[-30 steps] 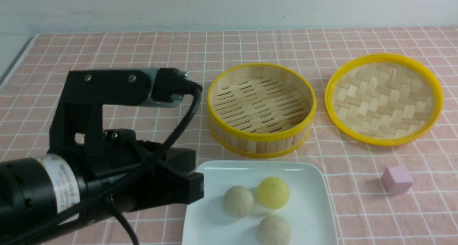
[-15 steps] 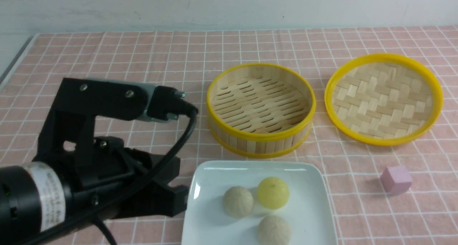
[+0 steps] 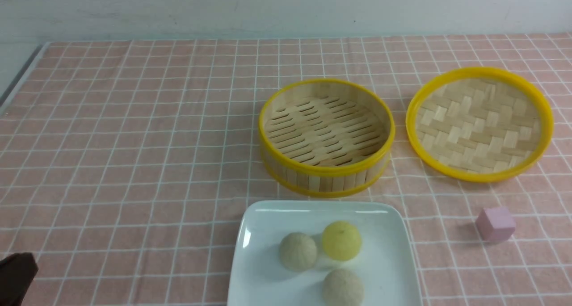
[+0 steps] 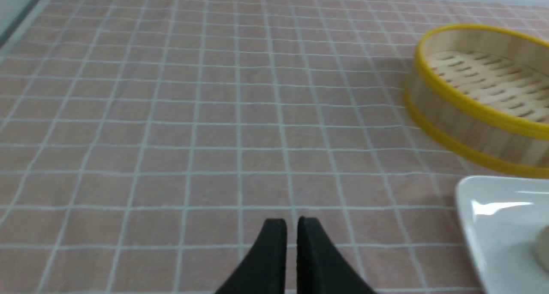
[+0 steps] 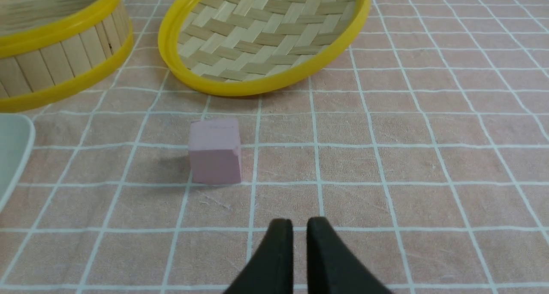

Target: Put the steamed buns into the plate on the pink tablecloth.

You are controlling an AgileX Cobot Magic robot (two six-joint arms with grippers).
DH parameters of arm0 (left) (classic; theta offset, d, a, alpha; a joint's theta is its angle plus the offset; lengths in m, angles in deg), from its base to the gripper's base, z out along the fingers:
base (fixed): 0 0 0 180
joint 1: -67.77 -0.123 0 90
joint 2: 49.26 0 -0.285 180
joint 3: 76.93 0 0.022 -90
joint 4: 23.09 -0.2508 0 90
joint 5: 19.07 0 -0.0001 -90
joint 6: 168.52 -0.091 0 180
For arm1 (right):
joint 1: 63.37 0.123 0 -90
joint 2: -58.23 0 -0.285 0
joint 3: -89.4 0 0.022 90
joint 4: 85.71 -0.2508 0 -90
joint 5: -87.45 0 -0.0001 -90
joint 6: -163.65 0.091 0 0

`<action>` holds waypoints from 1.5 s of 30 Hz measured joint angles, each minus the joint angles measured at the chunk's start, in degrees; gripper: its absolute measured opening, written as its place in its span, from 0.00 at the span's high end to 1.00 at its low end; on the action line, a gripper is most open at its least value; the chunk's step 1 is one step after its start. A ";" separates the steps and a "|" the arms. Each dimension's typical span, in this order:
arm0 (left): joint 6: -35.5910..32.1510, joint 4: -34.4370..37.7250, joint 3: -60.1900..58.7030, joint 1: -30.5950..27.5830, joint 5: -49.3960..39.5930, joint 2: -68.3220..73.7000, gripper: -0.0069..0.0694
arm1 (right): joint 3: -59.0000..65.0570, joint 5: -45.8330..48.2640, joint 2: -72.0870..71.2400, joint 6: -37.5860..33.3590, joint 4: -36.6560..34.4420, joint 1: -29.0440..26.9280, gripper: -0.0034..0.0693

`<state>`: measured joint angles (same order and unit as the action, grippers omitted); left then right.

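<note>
All three small round steamed buns (image 3: 327,260) sit on the glossy white square plate (image 3: 387,234), well away from the left pincer (image 4: 291,229) (nearly pressed together, empty), so it looks done.

1. A round bamboo steamer basket (image 3: 326,136) with a yellow rim sits near the middle of the table. It has nothing in it.
2. A woven lid (image 3: 479,123) with a yellow rim lies near the table's right edge.
3. A small pink cube (image 3: 495,224) sits in front of the lid.
</note>
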<state>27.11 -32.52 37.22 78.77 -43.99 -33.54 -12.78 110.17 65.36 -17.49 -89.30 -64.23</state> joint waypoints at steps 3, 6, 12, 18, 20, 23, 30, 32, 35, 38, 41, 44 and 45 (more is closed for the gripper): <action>-0.76 1.54 -4.72 -4.80 -0.06 -5.64 0.82 | 0.00 0.00 0.00 0.00 0.00 0.00 0.84; -1.11 2.11 -8.99 -8.23 0.08 -8.24 0.82 | 0.00 0.00 0.00 0.00 0.00 0.00 0.84; -1.24 2.25 -12.36 -9.88 1.75 -8.62 0.81 | 0.00 0.00 0.00 0.00 0.00 0.00 0.83; -2.96 2.34 -12.36 -10.00 2.08 -8.62 0.80 | 0.00 0.00 0.00 0.00 0.00 0.00 0.82; -3.12 2.43 -12.36 -10.00 2.08 -8.62 0.80 | 0.00 0.00 0.00 0.00 0.00 0.00 0.82; -3.28 2.74 -12.36 -10.00 2.12 -8.62 0.80 | 0.00 0.00 0.00 0.00 0.00 0.00 0.81; -3.34 2.79 -12.36 -10.00 2.13 -8.62 0.80 | 0.00 0.00 0.00 0.00 0.00 0.00 0.81; -3.34 2.85 -12.36 -10.00 2.13 -8.62 0.79 | 0.00 0.00 0.00 0.00 0.00 0.00 0.80; -3.34 2.85 -12.36 -10.00 2.18 -8.62 0.79 | 0.00 0.00 0.00 0.00 0.00 0.00 0.80; -3.34 2.85 -12.36 -10.00 2.18 -8.62 0.78 | 0.00 0.00 0.00 0.00 0.00 0.00 0.80; -3.34 2.64 -12.36 -10.00 2.18 -8.62 0.78 | 0.00 0.00 0.00 0.00 0.00 0.00 0.80; -3.38 2.45 -12.36 -10.00 2.18 -8.62 0.78 | 0.00 0.00 0.00 0.00 0.00 0.00 0.80; -3.38 2.45 -12.36 -10.00 2.18 -8.62 0.78 | 0.00 0.00 0.00 0.00 0.00 0.00 0.80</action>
<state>23.73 -30.07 24.85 68.77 -41.81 -42.16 -12.78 110.17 65.36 -17.49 -89.30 -64.23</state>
